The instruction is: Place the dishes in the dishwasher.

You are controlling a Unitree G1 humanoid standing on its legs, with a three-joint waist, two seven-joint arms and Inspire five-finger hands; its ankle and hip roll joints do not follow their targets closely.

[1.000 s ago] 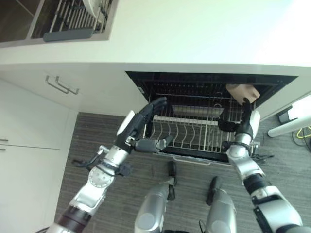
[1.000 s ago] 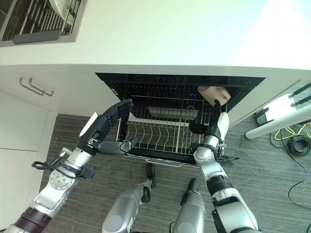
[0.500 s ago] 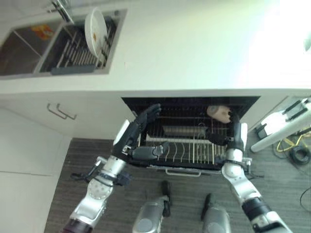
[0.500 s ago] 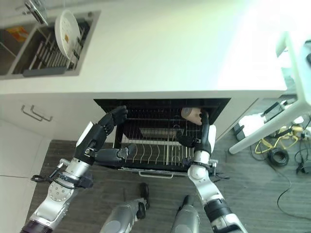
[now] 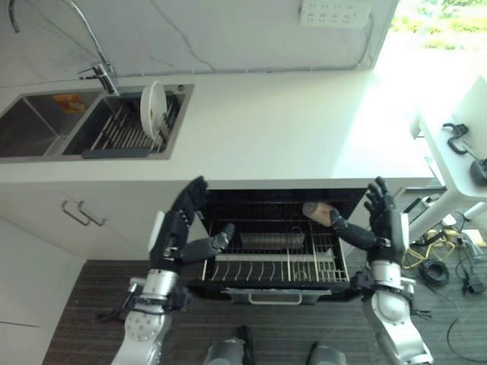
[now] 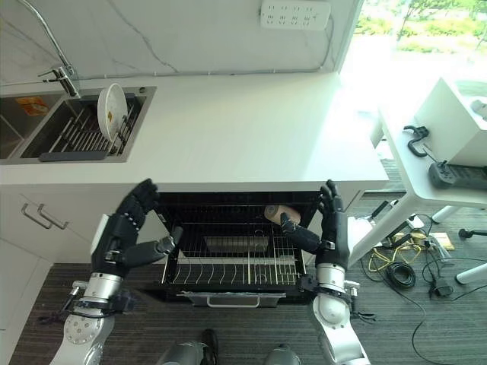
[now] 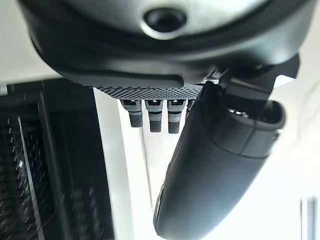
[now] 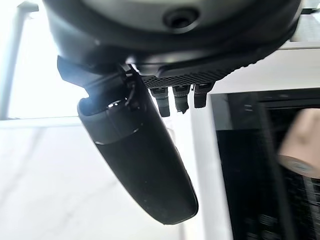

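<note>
A white plate [image 5: 154, 110] stands upright in the drying rack [image 5: 122, 133] inside the sink. Below the white counter [image 5: 289, 129] the dishwasher is open, its wire rack [image 5: 259, 268] pulled out. A beige cup [image 5: 316, 210] lies on its side at the rack's back right, also seen in the right wrist view [image 8: 302, 140]. My left hand [image 5: 179, 228] is raised at the rack's left side, open and holding nothing. My right hand [image 5: 382, 219] is up at the rack's right side, open and holding nothing, its thumb pointing toward the cup.
A faucet [image 5: 95, 46] rises behind the sink. Cabinet doors with a handle [image 5: 80, 215] are left of the dishwasher. A white table [image 5: 456, 152] with dark items stands at the right, and cables [image 5: 437, 270] lie on the floor beneath it.
The camera has tilted up, so the counter and sink now show. Both hands have drawn back from the rack and risen to its sides. The cup stays in the rack.
</note>
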